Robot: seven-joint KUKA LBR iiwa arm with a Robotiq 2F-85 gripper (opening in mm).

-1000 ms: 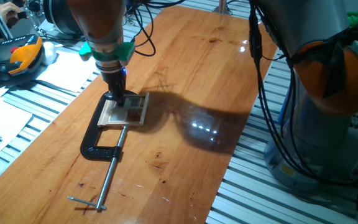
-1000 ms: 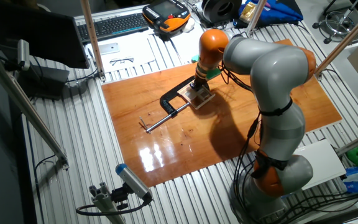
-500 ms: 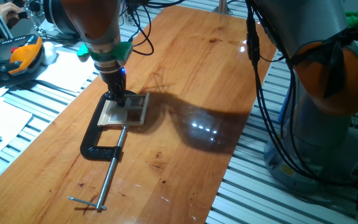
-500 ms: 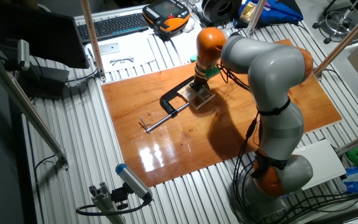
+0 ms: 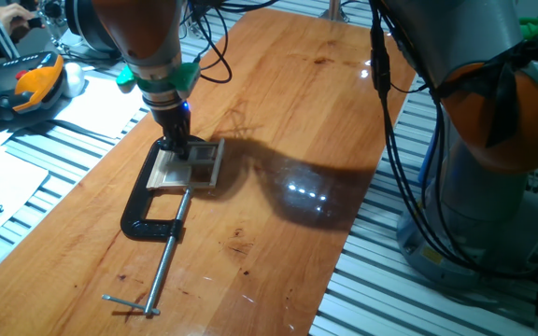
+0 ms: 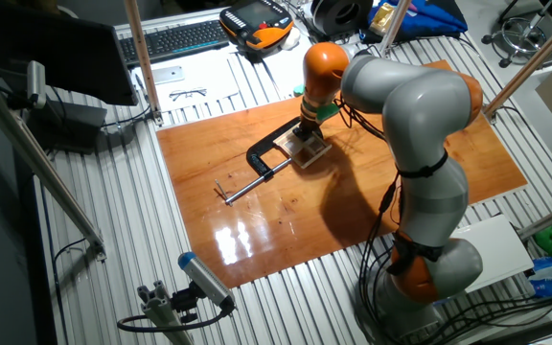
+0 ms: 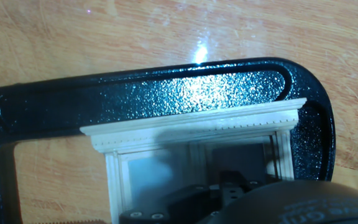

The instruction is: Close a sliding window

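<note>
The sliding window [image 5: 188,166] is a small pale-wood frame lying flat on the wooden table, held in the jaw of a black C-clamp [image 5: 148,213]. It also shows in the other fixed view [image 6: 310,149]. In the hand view its top moulding [image 7: 191,123] runs under the clamp's black arc [image 7: 166,87]. My gripper [image 5: 176,147] points straight down with its fingers together, the tips resting on the window's middle. In the hand view the dark fingertips [image 7: 232,182] sit over the panes. Whether the sash is open is hidden by the gripper.
The clamp's long steel screw [image 5: 166,252] runs toward the table's near edge. An orange-black controller [image 5: 26,84] and papers lie off the table's left side. The robot's base [image 5: 493,187] stands at the right edge, and cables hang over the table's far end.
The arm's wrist shifted very slightly left between the earliest frame and now. The gripper tips stay on the window, and the window and clamp have not moved.
</note>
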